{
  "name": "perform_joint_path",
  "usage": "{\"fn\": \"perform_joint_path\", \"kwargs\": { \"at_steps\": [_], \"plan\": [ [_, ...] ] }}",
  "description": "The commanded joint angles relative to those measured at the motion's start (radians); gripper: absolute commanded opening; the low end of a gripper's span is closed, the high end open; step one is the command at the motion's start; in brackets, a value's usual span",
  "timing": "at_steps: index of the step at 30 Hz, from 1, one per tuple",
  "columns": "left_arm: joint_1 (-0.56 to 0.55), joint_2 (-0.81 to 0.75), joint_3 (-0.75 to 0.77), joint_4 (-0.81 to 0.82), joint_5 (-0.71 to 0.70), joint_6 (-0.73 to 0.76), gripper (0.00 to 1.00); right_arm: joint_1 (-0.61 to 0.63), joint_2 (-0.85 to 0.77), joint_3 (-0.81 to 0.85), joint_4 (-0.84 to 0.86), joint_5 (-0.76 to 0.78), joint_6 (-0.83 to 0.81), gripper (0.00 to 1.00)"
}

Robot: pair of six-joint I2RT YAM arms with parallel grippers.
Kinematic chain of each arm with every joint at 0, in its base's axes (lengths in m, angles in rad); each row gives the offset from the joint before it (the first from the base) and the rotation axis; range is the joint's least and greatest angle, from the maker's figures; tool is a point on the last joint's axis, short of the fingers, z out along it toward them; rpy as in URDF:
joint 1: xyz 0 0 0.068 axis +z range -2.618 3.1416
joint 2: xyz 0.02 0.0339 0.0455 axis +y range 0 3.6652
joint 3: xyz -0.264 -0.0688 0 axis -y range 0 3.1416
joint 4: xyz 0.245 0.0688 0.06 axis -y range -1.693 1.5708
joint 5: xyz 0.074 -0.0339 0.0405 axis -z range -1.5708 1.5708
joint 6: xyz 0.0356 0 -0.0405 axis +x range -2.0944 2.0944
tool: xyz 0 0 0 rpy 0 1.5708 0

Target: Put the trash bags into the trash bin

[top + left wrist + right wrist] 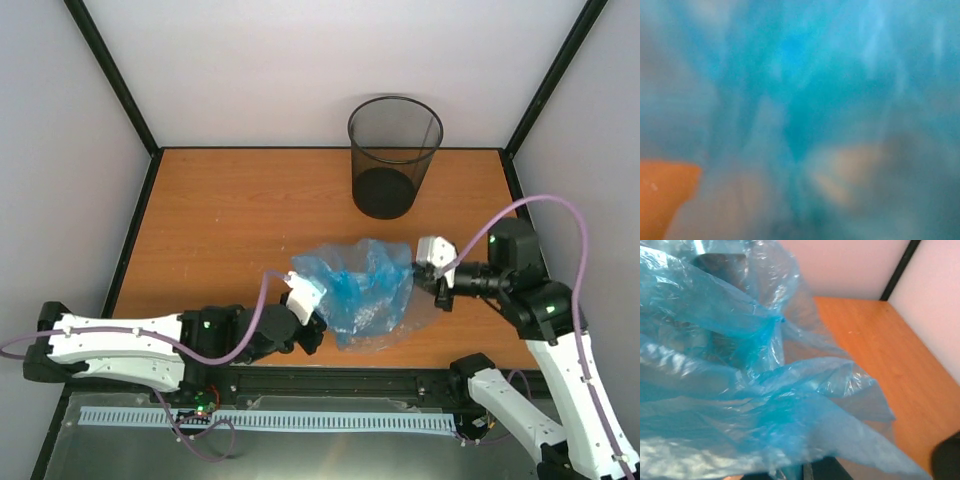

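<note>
Pickup step: your left gripper (316, 330) and right gripper (428, 283) sat at trash bag (360, 290) edges; right closed, left's closure unreadable. Next: lift toward trash bin (425, 160).

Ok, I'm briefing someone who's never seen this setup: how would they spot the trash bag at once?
Start at the orange table, then come nearer from the black mesh trash bin at its far side. Between the left gripper and right gripper is the trash bag, the only crumpled, glossy, translucent light-blue thing.
</note>
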Motion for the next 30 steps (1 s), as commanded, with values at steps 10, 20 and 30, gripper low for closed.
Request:
{"fn": "perform_joint_path", "kwargs": {
  "at_steps": [10, 20, 30],
  "plan": [
    [0.114, 0.106, 0.394, 0.703, -0.613, 1.117, 0.01, 0.004, 0.348, 0.586, 0.564, 0.203, 0.347, 0.03],
    [0.425, -0.232, -0.040, -0.226, -0.004, -0.002, 0.01, 0.117, 0.409, 0.083, 0.233, 0.182, 0.262, 0.03],
    [0.411, -0.358, -0.005, -0.170, 0.292, 0.076, 0.01, 0.223, 0.312, 0.133, 0.075, 0.177, 0.256, 0.03]
  ]
}}
